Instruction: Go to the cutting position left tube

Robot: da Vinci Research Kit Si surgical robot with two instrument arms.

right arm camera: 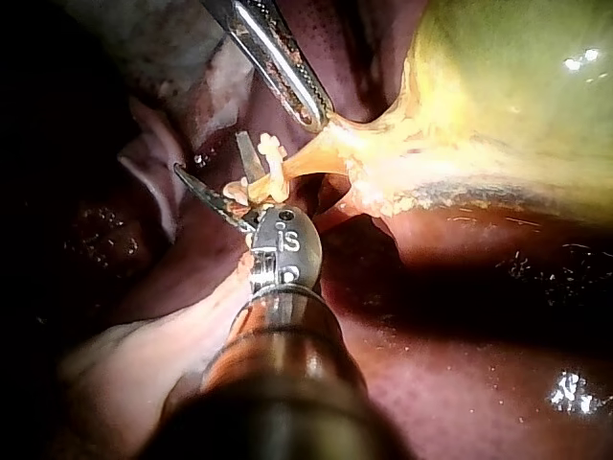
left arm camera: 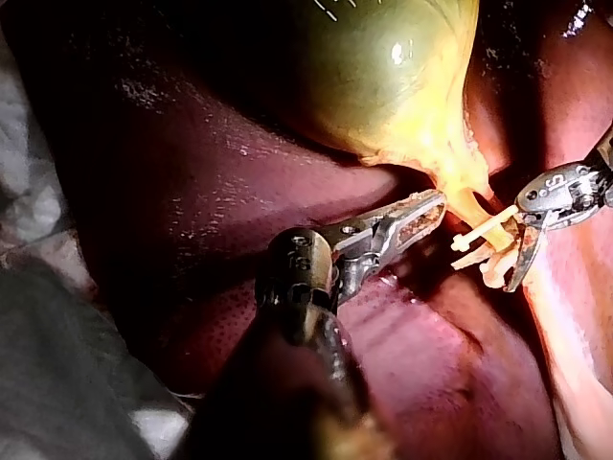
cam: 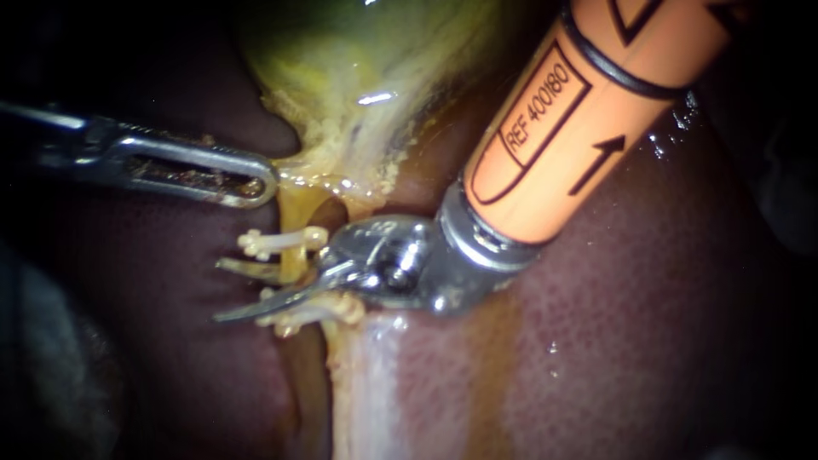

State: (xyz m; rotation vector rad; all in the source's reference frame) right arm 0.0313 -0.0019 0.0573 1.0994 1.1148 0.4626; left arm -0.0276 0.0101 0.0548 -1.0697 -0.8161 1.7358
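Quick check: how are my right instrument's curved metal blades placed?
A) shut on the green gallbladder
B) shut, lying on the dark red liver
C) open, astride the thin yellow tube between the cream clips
C: the right instrument's blades stand open with the thin yellow tube running between them, a cream clip on either side.

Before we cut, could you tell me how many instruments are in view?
2: the left instrument grips the gallbladder at its neck; the right instrument straddles the clipped tube. No others show.
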